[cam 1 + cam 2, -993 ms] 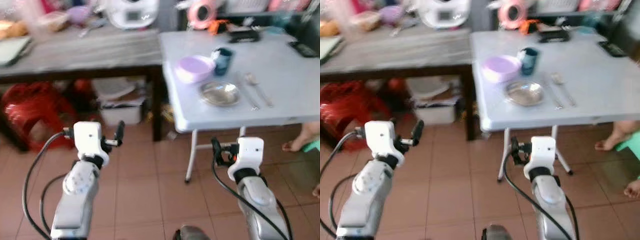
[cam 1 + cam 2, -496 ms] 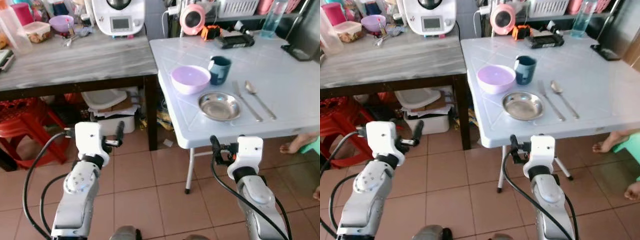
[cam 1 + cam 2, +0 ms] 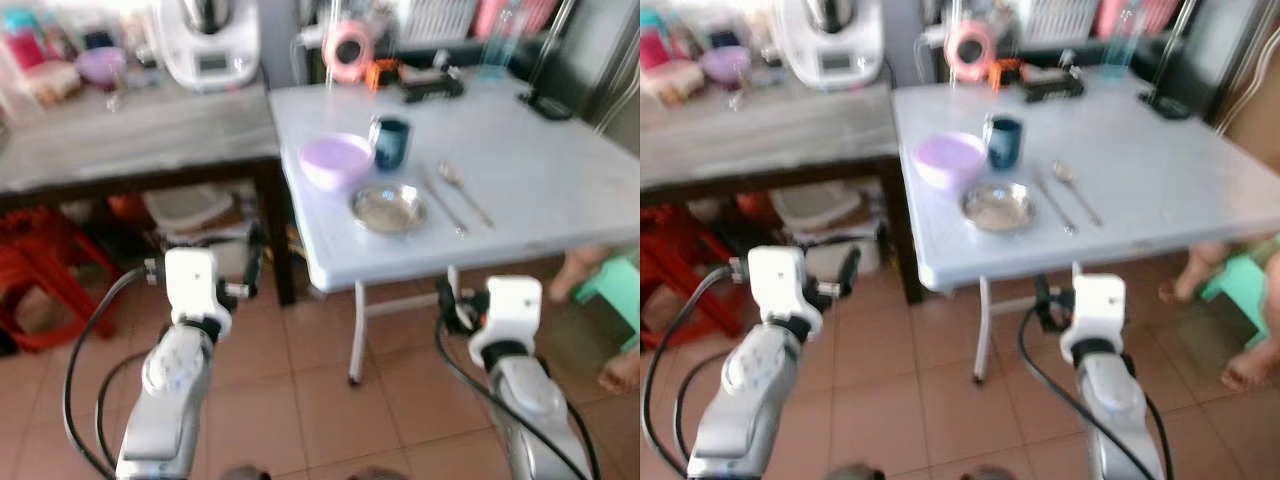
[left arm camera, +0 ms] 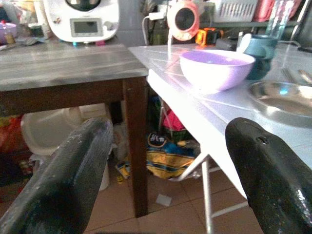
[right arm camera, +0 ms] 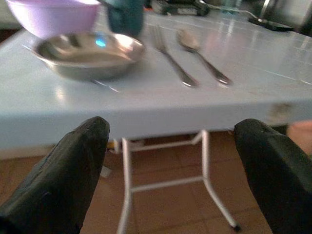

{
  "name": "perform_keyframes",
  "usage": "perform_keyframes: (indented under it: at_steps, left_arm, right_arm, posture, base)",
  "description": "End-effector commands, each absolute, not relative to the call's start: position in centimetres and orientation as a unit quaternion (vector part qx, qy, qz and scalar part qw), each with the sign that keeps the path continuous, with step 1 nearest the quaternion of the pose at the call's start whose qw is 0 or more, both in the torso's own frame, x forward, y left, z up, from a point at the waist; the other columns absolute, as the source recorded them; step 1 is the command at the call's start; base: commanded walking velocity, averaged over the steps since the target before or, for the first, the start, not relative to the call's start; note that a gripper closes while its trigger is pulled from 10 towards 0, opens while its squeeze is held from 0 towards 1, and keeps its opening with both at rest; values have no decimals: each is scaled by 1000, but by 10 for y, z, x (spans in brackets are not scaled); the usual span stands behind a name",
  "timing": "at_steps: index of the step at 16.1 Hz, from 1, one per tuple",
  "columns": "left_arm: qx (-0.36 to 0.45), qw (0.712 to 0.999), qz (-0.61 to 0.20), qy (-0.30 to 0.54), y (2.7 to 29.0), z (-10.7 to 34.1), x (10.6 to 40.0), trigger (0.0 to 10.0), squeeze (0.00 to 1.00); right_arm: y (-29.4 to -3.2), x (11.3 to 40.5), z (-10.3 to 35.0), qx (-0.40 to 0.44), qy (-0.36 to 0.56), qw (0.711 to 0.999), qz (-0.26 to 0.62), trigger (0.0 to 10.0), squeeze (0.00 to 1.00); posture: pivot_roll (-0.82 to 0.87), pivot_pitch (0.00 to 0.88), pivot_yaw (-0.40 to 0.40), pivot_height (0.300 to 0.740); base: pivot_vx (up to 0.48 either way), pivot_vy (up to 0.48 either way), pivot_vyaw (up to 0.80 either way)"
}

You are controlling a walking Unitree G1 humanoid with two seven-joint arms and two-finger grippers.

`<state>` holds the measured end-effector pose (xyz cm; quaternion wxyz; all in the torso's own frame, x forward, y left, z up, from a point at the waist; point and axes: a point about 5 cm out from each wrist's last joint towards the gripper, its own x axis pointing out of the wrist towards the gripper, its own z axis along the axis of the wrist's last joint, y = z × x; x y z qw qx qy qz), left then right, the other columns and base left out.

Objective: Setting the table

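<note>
Our left gripper (image 4: 165,180) has its two black fingers spread wide with nothing between them, held high over the tiled floor, short of the near left corner of the white folding table (image 3: 540,170). Our right gripper (image 5: 170,165) is just as open and empty, higher than the table's near edge and a little short of it.

The setting lies toward the table's left side: a lilac bowl (image 3: 335,160) at the far left, a dark teal mug (image 3: 390,142) just to its right, a steel plate (image 3: 386,208) nearer to us, and a fork (image 3: 443,206) and spoon (image 3: 464,192) side by side to the plate's right. To the left stands a grey wooden table (image 3: 130,130) with a white kitchen appliance (image 3: 205,45). A person's bare feet show at the right, by a green stool (image 3: 610,300).

We judge that we are on the approach. To do it well, we should close in squarely, keep both grippers above the tabletop while reaching, keep clear of the edge and the feet, and wait for the head views to sharpen.
</note>
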<state>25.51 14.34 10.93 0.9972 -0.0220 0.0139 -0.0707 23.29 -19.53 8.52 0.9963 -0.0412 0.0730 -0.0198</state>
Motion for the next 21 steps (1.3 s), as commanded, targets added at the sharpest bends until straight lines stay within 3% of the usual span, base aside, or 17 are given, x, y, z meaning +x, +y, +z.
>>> perform_keyframes:
  at_steps: [1, 6, 8, 11, 21]
  left_arm:
    - [-13, 998, -62, 20, 149, 108, 255, 10000, 0]
    - [13, 1000, -17, 9, 154, 110, 258, 10000, 0]
    - [-2, 999, -50, 12, 154, 111, 257, 10000, 0]
    - [0, 999, -38, 7, 159, 111, 256, 10000, 0]
    - [-8, 998, -61, 2, 149, 111, 255, 10000, 0]
  right_arm:
    - [-191, 235, 86, -38, 71, 997, -16, 10000, 0]
    - [-193, 234, 84, -36, 73, 996, -22, 10000, 0]
    - [-193, 234, 84, -31, 72, 997, -24, 10000, 0]
    - [-192, 233, 85, -27, 71, 997, -22, 10000, 0]
    - [-190, 237, 102, -48, 27, 998, -14, 10000, 0]
  posture:
    - [-28, 0, 27, 740]
    - [-24, 0, 27, 740]
    - [-22, 0, 28, 740]
    - [-22, 0, 29, 740]
    - [-29, 0, 28, 740]
  base:
    - [0, -454, 0]
    - [0, -152, 0]
    - [0, 0, 0]
    - [0, 0, 0]
    - [438, 0, 0]
